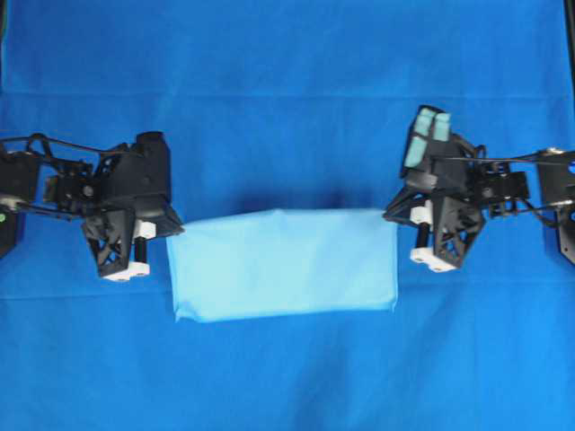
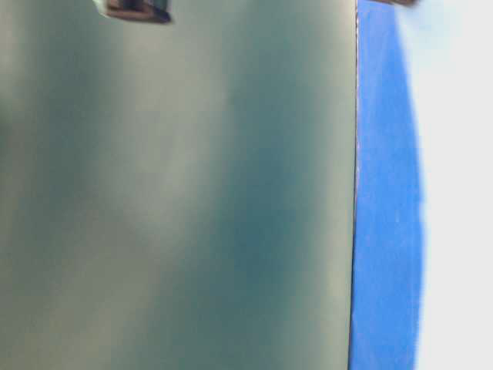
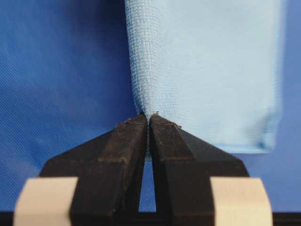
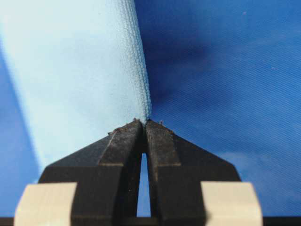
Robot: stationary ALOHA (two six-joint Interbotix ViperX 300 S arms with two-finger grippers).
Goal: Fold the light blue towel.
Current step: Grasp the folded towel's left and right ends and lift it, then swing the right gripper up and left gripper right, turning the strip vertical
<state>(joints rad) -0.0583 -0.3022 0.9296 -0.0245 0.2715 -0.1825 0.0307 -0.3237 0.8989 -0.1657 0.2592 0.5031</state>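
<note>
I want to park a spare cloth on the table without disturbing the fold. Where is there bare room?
Bare blue covering spans the whole strip beyond the light blue towel and both arms, and another strip lies on the towel's near side. The middle band is crowded: the left gripper and right gripper each pinch a towel corner.

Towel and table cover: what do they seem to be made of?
Towel: soft woven cloth, probably microfiber, matte; a fine grid weave shows in the left wrist view. Table cover: thinner woven fabric, likely synthetic, with fine diagonal ribs and a slight sheen.
</note>
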